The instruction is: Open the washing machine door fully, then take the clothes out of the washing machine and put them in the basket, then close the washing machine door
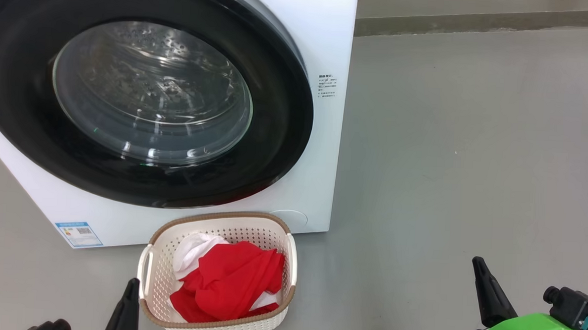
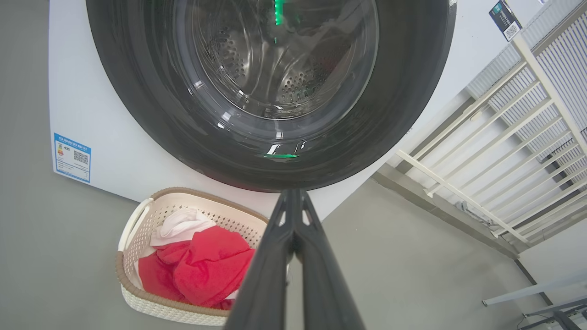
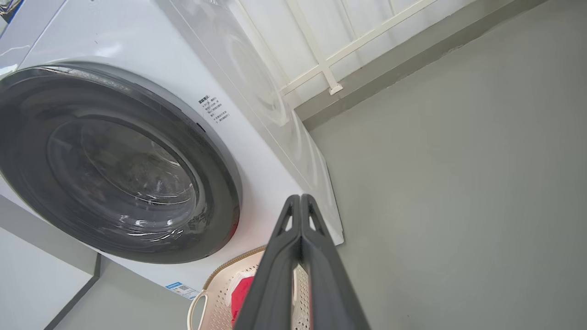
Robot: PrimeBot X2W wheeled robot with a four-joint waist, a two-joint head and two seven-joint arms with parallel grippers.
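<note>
The white washing machine (image 1: 324, 47) stands ahead with its round black-rimmed door (image 1: 275, 149) lying flat against the front, the steel drum visible through the glass. On the floor just in front sits the cream basket (image 1: 290, 256) holding the red clothes (image 1: 234, 281) and a white piece (image 1: 193, 250). My left gripper (image 1: 130, 289) is shut and empty, just left of the basket. Off to the right, well above the floor, my right gripper (image 1: 479, 266) is shut and empty too. In the wrist views the left gripper (image 2: 293, 192) and the right gripper (image 3: 300, 198) show tips pressed together.
Grey floor (image 1: 473, 143) spreads out to the right of the machine, ending at a wall base. A white railing (image 2: 500, 151) runs along the wall beside the machine. A blue label (image 1: 79, 233) marks the machine's lower left corner.
</note>
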